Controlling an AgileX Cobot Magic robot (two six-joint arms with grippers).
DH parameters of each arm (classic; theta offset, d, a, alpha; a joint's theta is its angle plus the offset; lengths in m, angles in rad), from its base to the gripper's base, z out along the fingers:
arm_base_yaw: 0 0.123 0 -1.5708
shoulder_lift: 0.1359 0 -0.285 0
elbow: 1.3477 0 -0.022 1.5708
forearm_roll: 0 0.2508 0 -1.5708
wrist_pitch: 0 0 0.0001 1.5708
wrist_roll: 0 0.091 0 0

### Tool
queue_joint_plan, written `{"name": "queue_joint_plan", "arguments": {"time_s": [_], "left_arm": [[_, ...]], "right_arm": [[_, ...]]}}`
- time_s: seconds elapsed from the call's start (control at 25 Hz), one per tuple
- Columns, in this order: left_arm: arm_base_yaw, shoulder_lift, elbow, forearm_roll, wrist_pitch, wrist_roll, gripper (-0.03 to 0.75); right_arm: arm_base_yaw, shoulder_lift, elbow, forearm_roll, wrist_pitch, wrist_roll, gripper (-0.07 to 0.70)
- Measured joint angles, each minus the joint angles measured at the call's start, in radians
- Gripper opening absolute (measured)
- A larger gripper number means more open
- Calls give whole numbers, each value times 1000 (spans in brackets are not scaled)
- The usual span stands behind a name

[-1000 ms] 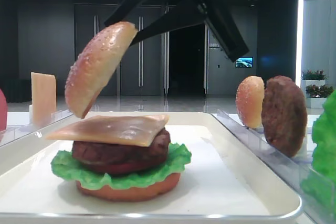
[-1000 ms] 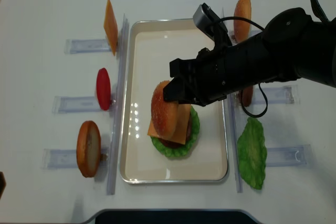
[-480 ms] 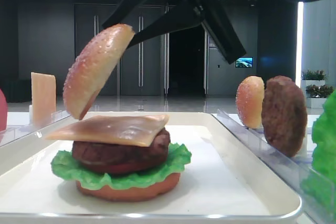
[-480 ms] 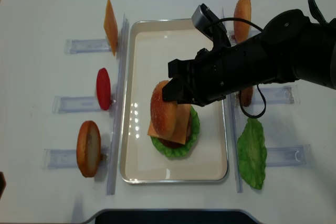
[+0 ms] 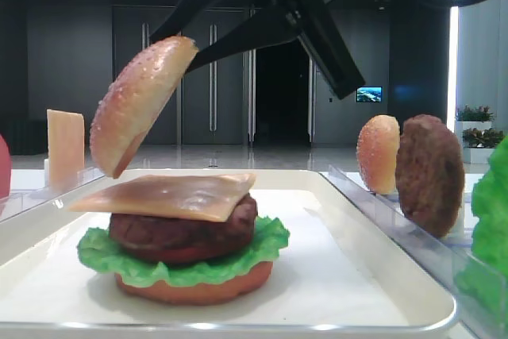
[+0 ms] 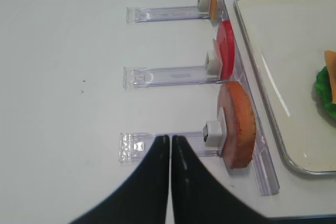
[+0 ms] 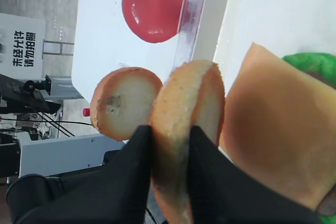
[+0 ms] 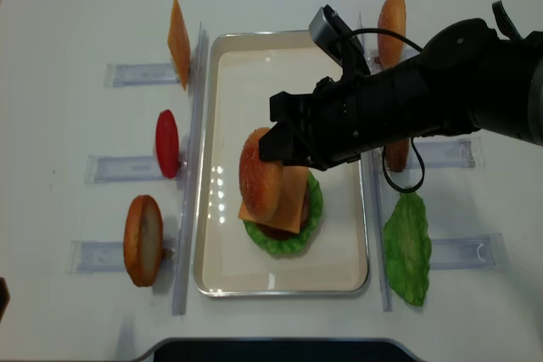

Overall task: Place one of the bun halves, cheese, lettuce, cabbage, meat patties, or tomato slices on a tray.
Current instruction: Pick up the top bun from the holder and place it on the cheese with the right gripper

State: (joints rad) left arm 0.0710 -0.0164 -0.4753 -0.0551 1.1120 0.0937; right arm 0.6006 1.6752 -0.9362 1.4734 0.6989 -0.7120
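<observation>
My right gripper (image 7: 170, 132) is shut on the rim of the sesame-seeded bun top (image 5: 139, 105), which hangs tilted on edge. The bun (image 8: 259, 174) hovers over the left side of a stack on the white tray (image 8: 280, 65). That stack is an orange cheese slice (image 5: 171, 194) on a dark meat patty (image 5: 182, 232), green lettuce (image 5: 262, 256) and a flat bun bottom (image 5: 198, 290). The bun's lower edge is just clear of the cheese. My left gripper (image 6: 170, 139) is shut and holds nothing, low over the table beside the left racks.
Clear racks left of the tray hold a cheese slice (image 8: 178, 31), a tomato slice (image 8: 167, 143) and a bun half (image 8: 142, 239). On the right racks stand another bun half (image 8: 391, 19), a patty (image 5: 429, 174) and a lettuce leaf (image 8: 407, 247).
The right gripper has carried the tilted bun top a little to the left above the stack. The left gripper has not moved.
</observation>
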Motion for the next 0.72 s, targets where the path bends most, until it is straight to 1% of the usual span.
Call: {"name": "queue_joint_plan", "arguments": {"time_s": [0.4,0.72], "left_arm": [[0,0,0,0,0,0,0],[0,0,0,0,0,0,0]], "right_arm": [[0,1,0,3,0,-2,178],[0,43,0,18,26,-20,176]]}}
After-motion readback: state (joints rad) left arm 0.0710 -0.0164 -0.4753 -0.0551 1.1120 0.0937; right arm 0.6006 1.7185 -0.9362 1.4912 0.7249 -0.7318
